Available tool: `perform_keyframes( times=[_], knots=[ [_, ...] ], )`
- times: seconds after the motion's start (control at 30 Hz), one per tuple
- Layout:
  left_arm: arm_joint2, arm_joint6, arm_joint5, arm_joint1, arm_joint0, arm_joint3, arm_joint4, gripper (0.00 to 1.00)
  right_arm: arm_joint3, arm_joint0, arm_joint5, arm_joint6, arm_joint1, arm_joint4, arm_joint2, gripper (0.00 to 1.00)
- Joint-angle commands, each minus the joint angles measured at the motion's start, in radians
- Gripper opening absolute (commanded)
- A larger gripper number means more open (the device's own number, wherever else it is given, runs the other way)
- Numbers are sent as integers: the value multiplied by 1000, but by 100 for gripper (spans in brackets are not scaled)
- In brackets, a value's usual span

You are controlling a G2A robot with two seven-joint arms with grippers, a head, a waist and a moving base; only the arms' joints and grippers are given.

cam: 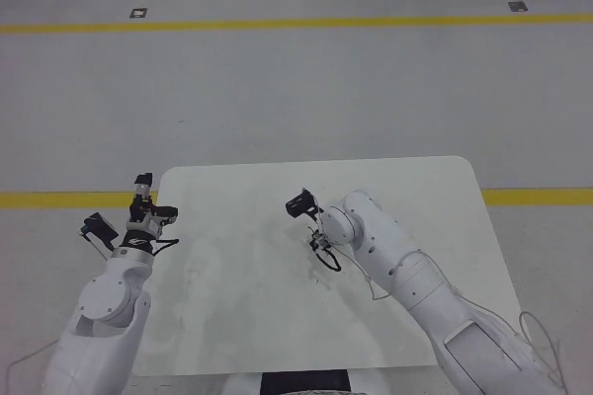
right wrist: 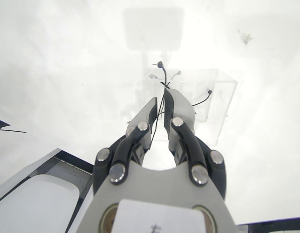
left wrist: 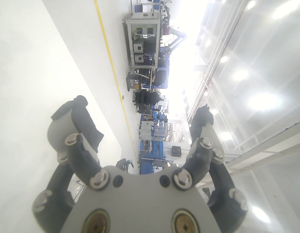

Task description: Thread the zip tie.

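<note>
zip tie: thin black strap pinched between the nearly closed fingers of the right gripper, head end poking out past the tips, just over a clear plastic box on the white table. another black tie lies in the box. head looks free, tail not fed through. judgement: picked up only, threading yet to do. left gripper spread wide, empty, at the table's edge.

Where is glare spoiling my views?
Left wrist view: ceiling lights wash out the room beyond the left gripper. Right wrist view: the white table nearly swallows the clear box; the black zip tie in the right gripper shows clearly. Top view: even.
</note>
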State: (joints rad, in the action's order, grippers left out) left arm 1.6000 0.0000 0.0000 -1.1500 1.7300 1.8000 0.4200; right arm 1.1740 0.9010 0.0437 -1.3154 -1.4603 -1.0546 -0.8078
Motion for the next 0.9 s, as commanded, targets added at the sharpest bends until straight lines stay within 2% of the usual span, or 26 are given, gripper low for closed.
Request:
perform_keyframes(
  times=[0.0, 0.33, 0.4, 0.43, 0.57, 0.7, 0.87],
  knots=[
    [0, 0, 0, 0, 0, 0, 0, 100, -11, -5, 1, 3, -2, 3, 4, 18],
    [0, 0, 0, 0, 0, 0, 0, 100, -45, -23, -8, 14, -8, 12, 8, 13],
    [0, 0, 0, 0, 0, 0, 0, 100, -51, -25, -16, 20, -9, 8, 9, 7],
    [0, 0, 0, 0, 0, 0, 0, 100, -53, -26, -20, 22, -10, 7, 11, 0],
    [0, 0, 0, 0, 0, 0, 0, 100, -57, -28, -38, 25, -11, 0, 10, 0],
    [0, 0, 0, 0, 0, 0, 0, 100, -21, -19, -52, 7, -5, -13, -3, 0],
    [0, 0, 0, 0, 0, 0, 0, 100, 80, 12, -64, -31, 13, -28, -45, 0]
  ],
)
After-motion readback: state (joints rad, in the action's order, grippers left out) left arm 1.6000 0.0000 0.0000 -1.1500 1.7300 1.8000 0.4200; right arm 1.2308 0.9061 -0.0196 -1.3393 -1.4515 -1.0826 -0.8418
